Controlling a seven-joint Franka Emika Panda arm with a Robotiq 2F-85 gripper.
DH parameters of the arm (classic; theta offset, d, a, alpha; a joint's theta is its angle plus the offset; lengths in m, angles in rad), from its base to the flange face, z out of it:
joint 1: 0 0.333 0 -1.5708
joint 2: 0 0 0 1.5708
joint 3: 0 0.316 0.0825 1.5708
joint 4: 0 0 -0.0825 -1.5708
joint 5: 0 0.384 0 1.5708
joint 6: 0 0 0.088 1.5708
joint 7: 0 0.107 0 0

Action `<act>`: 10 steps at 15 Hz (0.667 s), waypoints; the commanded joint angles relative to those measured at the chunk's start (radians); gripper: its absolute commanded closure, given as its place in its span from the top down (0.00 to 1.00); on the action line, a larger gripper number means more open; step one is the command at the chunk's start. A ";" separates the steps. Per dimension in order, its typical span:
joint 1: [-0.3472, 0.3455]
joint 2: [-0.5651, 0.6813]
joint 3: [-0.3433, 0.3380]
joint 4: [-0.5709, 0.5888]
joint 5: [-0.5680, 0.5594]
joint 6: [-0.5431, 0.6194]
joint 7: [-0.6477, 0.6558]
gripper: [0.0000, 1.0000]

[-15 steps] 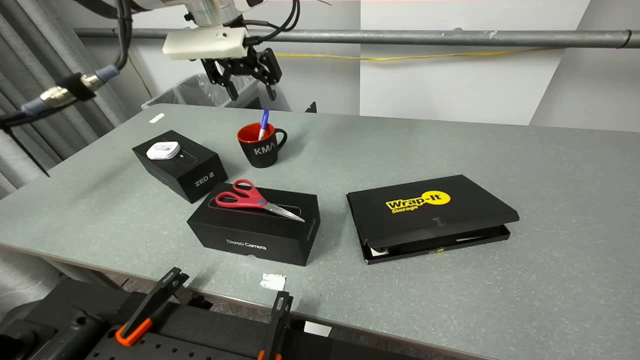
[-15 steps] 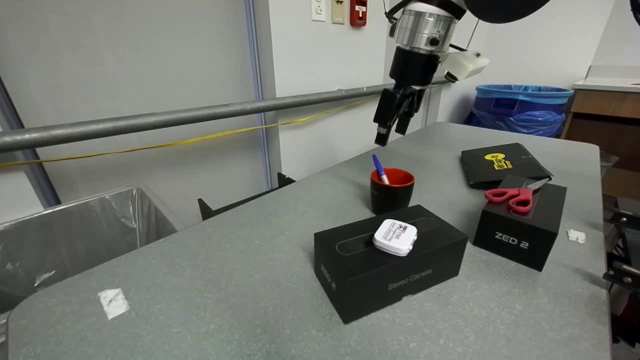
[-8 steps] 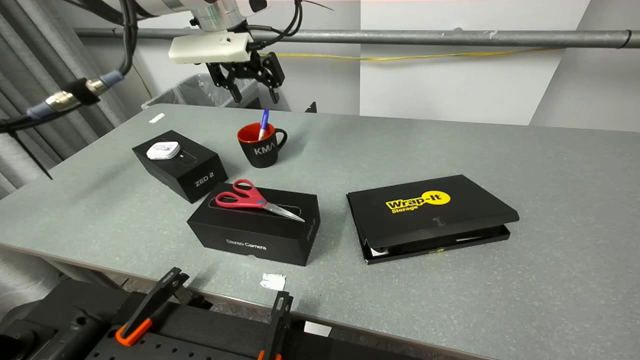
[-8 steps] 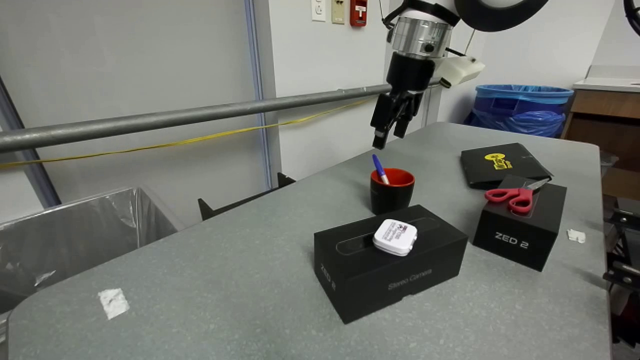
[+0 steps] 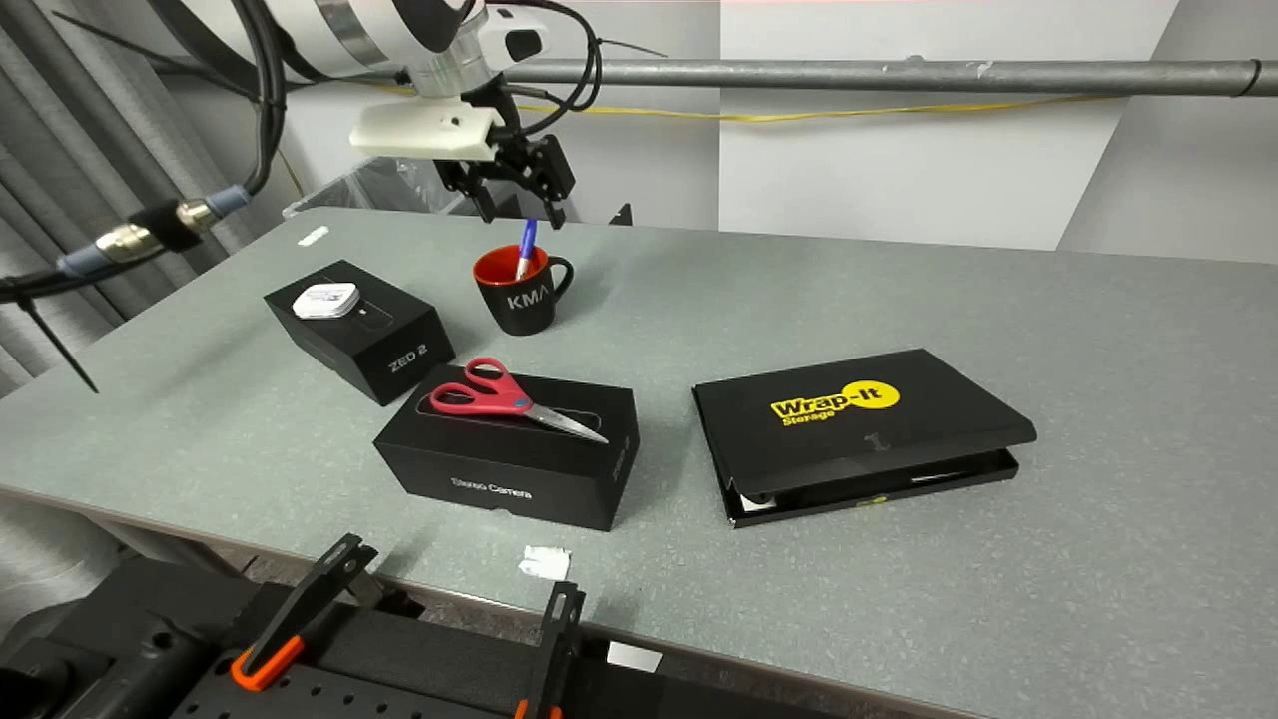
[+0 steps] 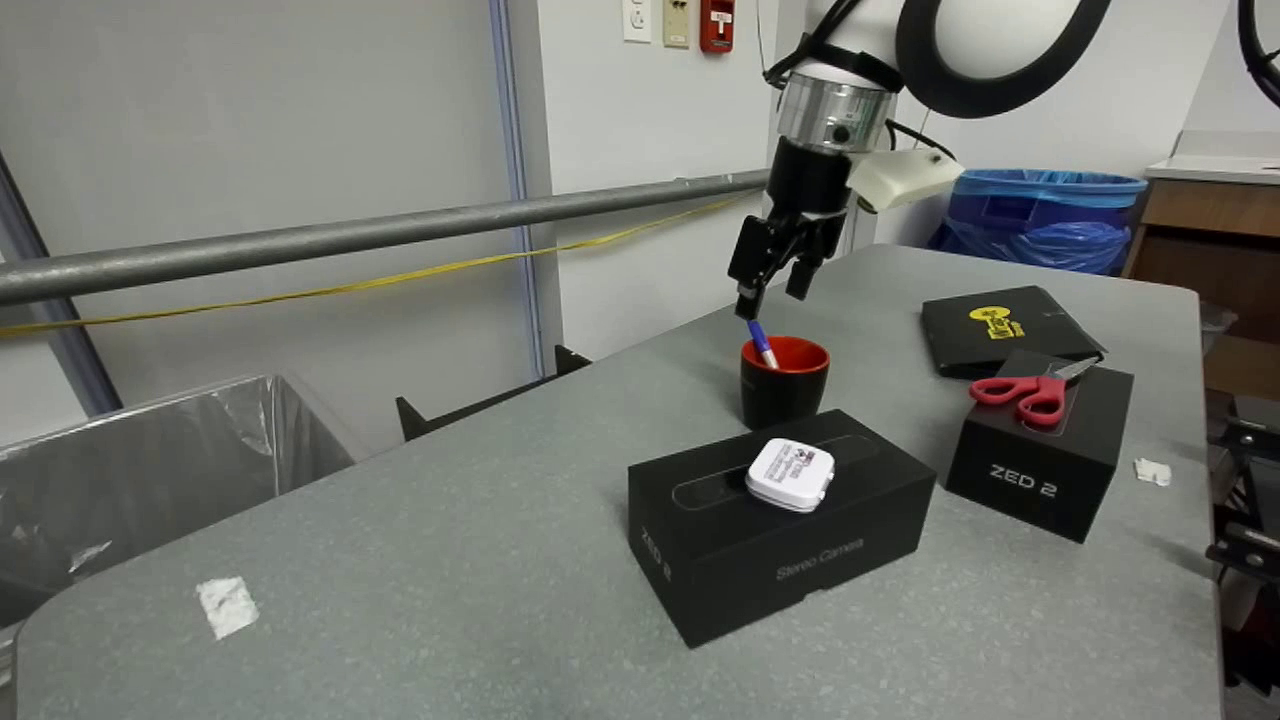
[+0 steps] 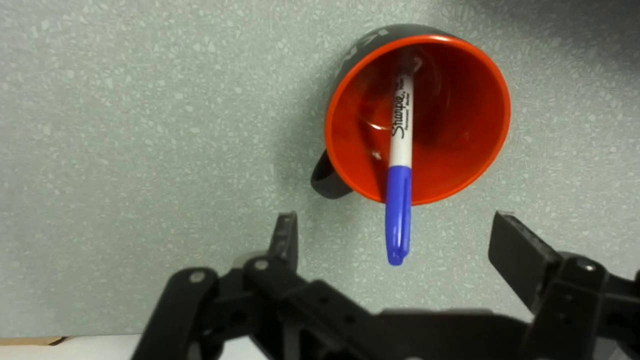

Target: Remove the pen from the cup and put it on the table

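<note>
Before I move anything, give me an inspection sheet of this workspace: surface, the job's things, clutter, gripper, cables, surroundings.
Surface: grey tabletop with white scraps on it.
Pen: leaning in the mug, blue cap past the rim.
Mug: upright on the tabletop, dark outside, red inside.
Clutter: red-handled scissors on a ZED 2 box; white case on another ZED 2 box; Wrap-It box, lid partly raised.
Gripper: open above the mug; in the wrist view the pen's cap shows in its gap, ungripped.
Cables: black cables run along the arm; cannot tell whether the yellow line is one.
Surroundings: clear-lined bin, blue-lined bin, grey pipe, grey curtain.
</note>
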 commanded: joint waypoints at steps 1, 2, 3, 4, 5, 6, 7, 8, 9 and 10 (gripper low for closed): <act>0.062 0.057 -0.058 0.041 -0.031 0.039 0.077 1.00; 0.074 0.068 -0.069 0.048 -0.033 0.045 0.085 1.00; 0.082 0.079 -0.076 0.055 -0.030 0.047 0.089 0.82; 0.088 0.088 -0.081 0.060 -0.024 0.051 0.089 0.74; 0.095 0.097 -0.087 0.066 -0.022 0.051 0.093 0.65; 0.103 0.106 -0.094 0.072 -0.022 0.050 0.098 0.58; 0.110 0.113 -0.101 0.078 -0.024 0.051 0.103 0.50; 0.116 0.119 -0.107 0.083 -0.024 0.050 0.104 0.42; 0.123 0.125 -0.114 0.087 -0.026 0.050 0.107 0.35; 0.129 0.127 -0.119 0.092 -0.026 0.051 0.109 0.26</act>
